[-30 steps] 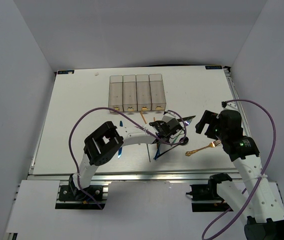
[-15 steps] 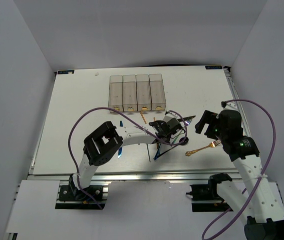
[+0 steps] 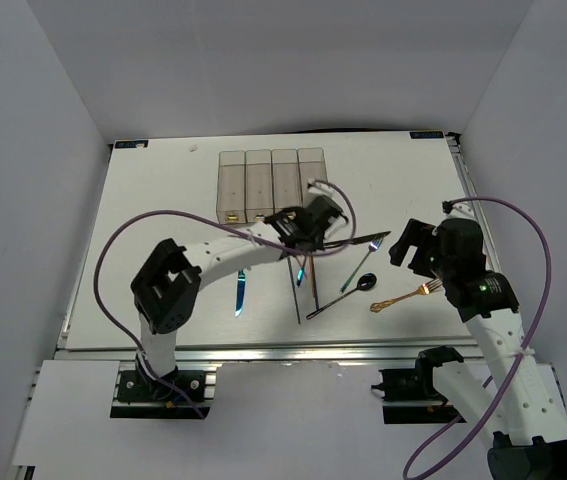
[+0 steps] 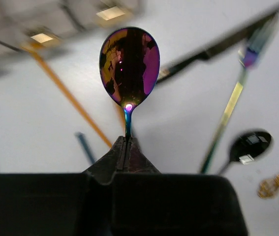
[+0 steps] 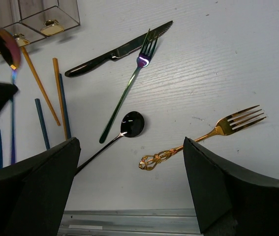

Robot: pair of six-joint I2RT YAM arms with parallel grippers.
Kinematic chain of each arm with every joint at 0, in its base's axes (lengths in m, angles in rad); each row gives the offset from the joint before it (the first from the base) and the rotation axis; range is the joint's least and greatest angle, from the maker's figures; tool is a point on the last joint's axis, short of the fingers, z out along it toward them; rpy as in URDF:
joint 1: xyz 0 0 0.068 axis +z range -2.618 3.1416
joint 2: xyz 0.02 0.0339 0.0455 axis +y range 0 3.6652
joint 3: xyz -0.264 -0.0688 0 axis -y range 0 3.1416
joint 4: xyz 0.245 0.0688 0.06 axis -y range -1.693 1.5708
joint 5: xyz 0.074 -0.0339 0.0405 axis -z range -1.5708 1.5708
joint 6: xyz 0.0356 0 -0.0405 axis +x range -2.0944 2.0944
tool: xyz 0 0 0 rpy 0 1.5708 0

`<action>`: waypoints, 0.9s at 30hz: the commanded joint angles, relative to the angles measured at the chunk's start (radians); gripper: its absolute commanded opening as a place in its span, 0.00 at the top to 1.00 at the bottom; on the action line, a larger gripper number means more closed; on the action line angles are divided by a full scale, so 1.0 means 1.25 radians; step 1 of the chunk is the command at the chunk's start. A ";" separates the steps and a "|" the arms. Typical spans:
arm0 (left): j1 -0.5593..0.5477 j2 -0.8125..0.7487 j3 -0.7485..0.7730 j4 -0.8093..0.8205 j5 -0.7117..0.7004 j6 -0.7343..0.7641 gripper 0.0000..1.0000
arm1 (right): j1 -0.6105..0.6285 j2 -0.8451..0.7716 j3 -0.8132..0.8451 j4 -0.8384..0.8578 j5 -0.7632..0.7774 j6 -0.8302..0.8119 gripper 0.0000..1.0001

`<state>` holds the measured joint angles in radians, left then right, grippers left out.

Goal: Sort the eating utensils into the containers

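While outstretched, left fingers (image 4: 107, 162) on spoon (image 4: 129, 66)

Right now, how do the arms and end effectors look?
The left arm and right arm have white links, black joints, purple cables. A green light glows on the right. The left end effector and right end effector are black.
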<state>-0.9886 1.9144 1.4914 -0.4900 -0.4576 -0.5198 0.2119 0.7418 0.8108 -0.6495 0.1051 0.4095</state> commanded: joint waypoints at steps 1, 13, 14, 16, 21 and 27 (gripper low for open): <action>0.155 -0.092 0.061 -0.021 -0.016 0.083 1.00 | 0.004 0.005 0.041 0.026 -0.002 -0.006 0.11; 0.496 0.073 0.377 0.058 0.068 0.298 1.00 | 0.004 0.034 0.039 0.056 -0.073 -0.011 0.11; 0.507 0.095 0.403 0.061 0.082 0.300 1.00 | 0.004 0.032 0.041 0.056 -0.077 -0.013 0.11; 0.526 0.136 0.467 0.063 0.124 0.296 1.00 | 0.004 0.034 0.047 0.054 -0.077 -0.015 0.11; 0.531 0.202 0.460 0.099 0.138 0.302 1.00 | 0.004 0.031 0.052 0.053 -0.107 -0.018 0.11; 0.550 0.199 0.338 0.204 0.150 0.281 1.00 | 0.005 0.013 0.046 0.062 -0.144 -0.018 0.11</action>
<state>-0.3164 2.1948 1.9251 -0.3321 -0.2958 -0.1596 0.2119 0.7803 0.8310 -0.6189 -0.0273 0.4061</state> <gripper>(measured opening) 0.008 0.895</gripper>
